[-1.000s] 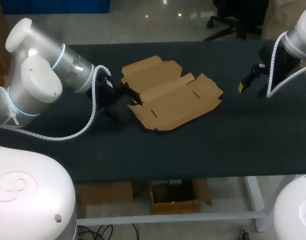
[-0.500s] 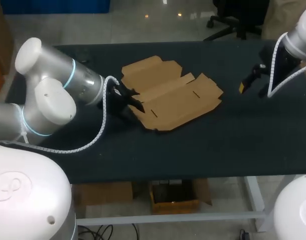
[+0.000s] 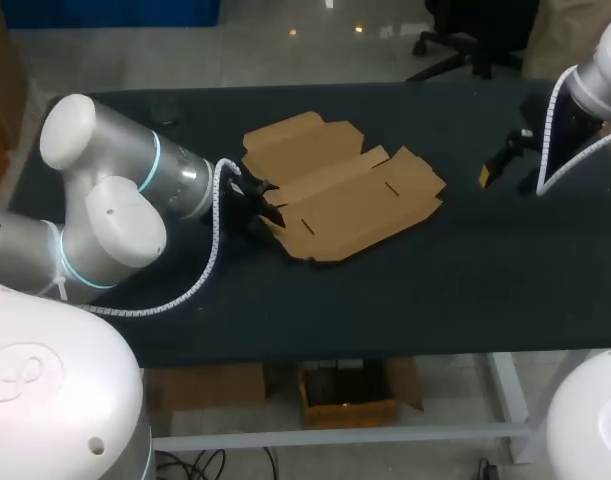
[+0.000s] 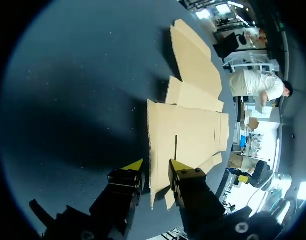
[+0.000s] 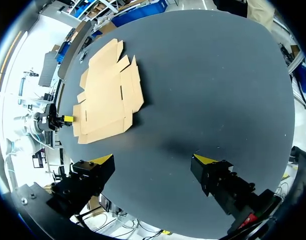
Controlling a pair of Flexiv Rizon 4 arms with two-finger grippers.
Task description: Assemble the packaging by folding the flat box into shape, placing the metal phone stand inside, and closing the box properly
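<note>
The left pincer (image 4: pixel 157 166), spread, straddles an edge of the flat box (image 4: pixel 188 132), seemingly not yet gripping it. The right pincer (image 5: pixel 155 160), also spread, hangs well apart from the box. The box lies unfolded on the dark matte table (image 3: pixel 435 290). It is thin brown cardboard, creased and slotted, probably light and stiff yet bendable at the creases, and best pinched at an edge flap.

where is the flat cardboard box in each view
Head view: the flat cardboard box lies in the middle of the table, with one edge at the left gripper.
Left wrist view: the box has its near edge between the open fingers, and the rest stretches ahead.
Right wrist view: the box lies far ahead of the open right gripper.
Shared landmark: the left gripper at the box's edge.
</note>
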